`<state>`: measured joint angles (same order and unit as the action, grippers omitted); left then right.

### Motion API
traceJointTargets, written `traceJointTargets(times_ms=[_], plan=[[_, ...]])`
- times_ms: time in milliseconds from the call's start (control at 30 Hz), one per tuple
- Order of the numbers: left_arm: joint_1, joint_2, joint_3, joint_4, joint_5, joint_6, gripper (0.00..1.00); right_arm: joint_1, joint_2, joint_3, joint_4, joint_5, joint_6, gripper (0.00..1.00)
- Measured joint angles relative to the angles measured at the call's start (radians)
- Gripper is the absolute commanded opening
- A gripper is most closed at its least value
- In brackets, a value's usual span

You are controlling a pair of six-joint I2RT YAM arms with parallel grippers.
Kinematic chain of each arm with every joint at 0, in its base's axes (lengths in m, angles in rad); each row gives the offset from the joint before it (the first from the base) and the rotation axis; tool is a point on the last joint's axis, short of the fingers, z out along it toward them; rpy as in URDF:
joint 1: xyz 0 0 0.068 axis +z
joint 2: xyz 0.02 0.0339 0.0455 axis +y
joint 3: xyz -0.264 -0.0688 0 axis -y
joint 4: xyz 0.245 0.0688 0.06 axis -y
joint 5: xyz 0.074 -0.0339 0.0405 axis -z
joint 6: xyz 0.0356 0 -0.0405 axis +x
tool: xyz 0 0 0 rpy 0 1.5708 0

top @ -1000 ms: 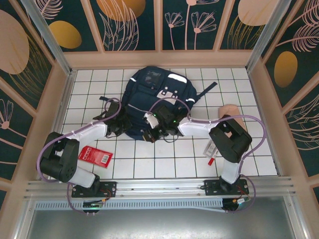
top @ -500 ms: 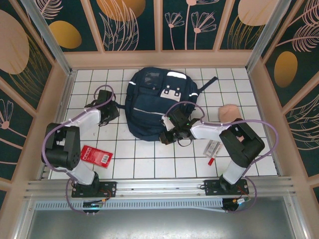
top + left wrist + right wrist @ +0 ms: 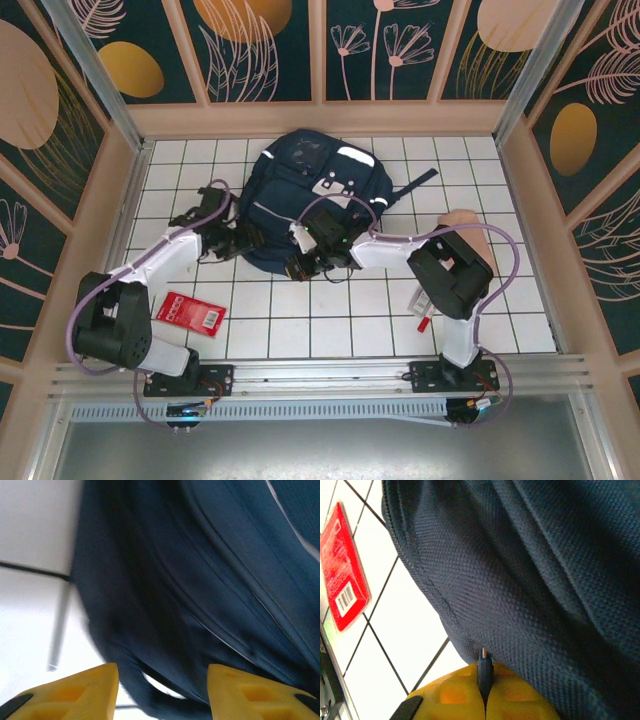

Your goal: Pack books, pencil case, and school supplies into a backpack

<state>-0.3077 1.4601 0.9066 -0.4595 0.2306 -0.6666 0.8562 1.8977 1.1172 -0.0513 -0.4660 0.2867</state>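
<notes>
Backpack [image 3: 310, 185]: lay front-up at the far middle of the desk [image 3: 330, 335], navy, with its near edge turned toward both arms; looked closed, though not clearly shown.
Zip tab [image 3: 484, 666]: thin dark strip with a small metal tip, sat on the seam at that near edge; judged to be the slider's pull.
Right pincer [image 3: 300, 264]: pinched tight on the zip tab, pads meeting around it, pressed close to the fabric.
Left pincer [image 3: 243, 240]: stood moderately spread just beside the bag's left near flank, fingers [image 3: 75, 687] apart, nothing between them, fabric just ahead.
Step in hand: judged to be opening the main compartment, one arm bracing and the other drawing the zip.
Doing it well: called for a firm left-hand pinch of loose fabric close to the seam before any pull, then for drawing the tab along the seam's curve, not away from it.
Risk: thin tab could slip from the pads; unbraced bag could bunch or drag across the desk.
Awaiting packing: red booklet [image 3: 192, 313] near the left arm; pencil case [image 3: 462, 220] partly hidden behind the right arm; packet [image 3: 422, 293] and pen [image 3: 424, 322] beside it, well apart from the seam.
</notes>
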Motion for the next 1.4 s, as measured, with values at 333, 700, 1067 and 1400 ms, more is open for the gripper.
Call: traceJointTargets(times_ms=[333,700,1067,1400], plan=[[-0.054,-0.022,-0.075,0.082,0.021,-0.196,0.54,0.011,0.02,0.011,0.051,-0.053,-0.002,0.0],[-0.053,0.053,-0.096,0.18,-0.103,-0.304,0.08,0.067,0.045,0.072,0.047,-0.033,-0.019,0.0],[0.021,0.074,-0.02,0.106,-0.182,-0.134,0.0,-0.02,-0.086,-0.095,0.014,0.103,-0.04,0.0],[0.071,0.106,0.093,0.005,-0.251,0.106,0.0,-0.211,-0.117,-0.131,-0.138,0.348,-0.047,0.0]])
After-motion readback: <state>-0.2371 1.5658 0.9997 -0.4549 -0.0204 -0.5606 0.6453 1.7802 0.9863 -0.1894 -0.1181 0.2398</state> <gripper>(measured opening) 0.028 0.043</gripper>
